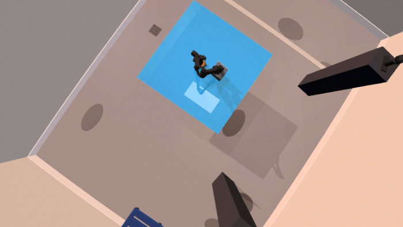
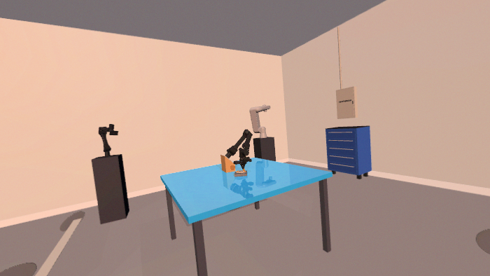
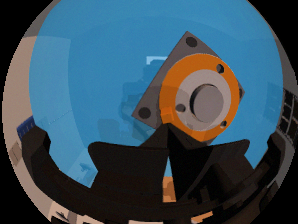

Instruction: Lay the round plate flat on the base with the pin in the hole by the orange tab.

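Jaws pressed together on nothing, the gripper (image 3: 174,156) hangs at the six o'clock edge of the orange round plate (image 3: 174,83), perhaps touching its rim, though the wrist view cannot settle it. That plate sits on the grey post (image 3: 208,104), over the grey square base (image 3: 154,104), on the blue table (image 3: 93,63). Dark holes dot the plate's ring at roughly one, five and nine o'clock.

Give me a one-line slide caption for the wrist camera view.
Shut tool at the near edge of the orange plate, ringed around the grey post on its base.
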